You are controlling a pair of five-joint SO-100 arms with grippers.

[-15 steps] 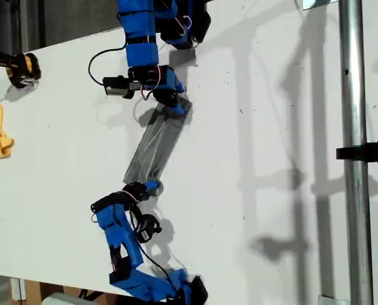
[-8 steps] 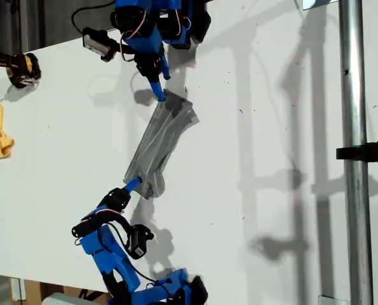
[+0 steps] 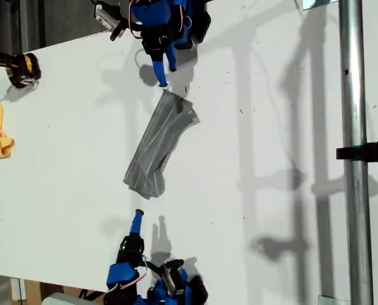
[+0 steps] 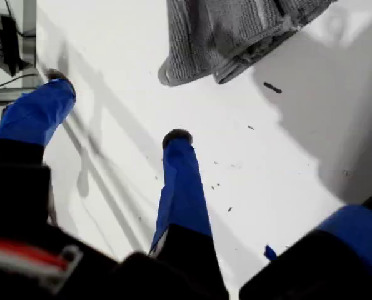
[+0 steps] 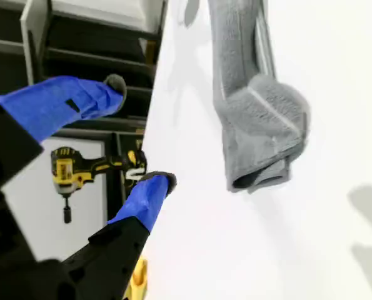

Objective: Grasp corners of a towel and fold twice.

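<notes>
Both grippers have let go of the towel (image 3: 160, 143) and drawn back from its ends since half a second ago, when each had its tip at the cloth.

The fingers (image 4: 180, 181) of my first gripper (image 4: 118, 107) stand wide apart with nothing between them, only bare table under the gap. The towel's layered end (image 4: 223, 37) lies just beyond the tips, not touching. On my second gripper (image 5: 135, 132) the fingers (image 5: 142, 200) are spread as well and hold nothing. The bunched, rolled-over end of the towel (image 5: 261, 125) sits a little way past them.

In the exterior view my first gripper (image 3: 165, 70) hangs at the top, just above the corner tip (image 3: 166, 94) nearest it. My second gripper (image 3: 136, 221) points up from the bottom edge, clearly apart from the lower end. The towel lies between them on the white table (image 3: 271, 159) as a long narrow band, slanting from upper right to lower left, with its upper end splayed into uneven layers.

We judge this to be the release after a fold: the cloth is layered lengthwise but not yet short. If a second fold remains, the next move calls for both grippers to come back down on one end, pinch through all the layers at its two corners, and carry that end over the other. The loose layers at the upper end look likely to slip apart.
</notes>
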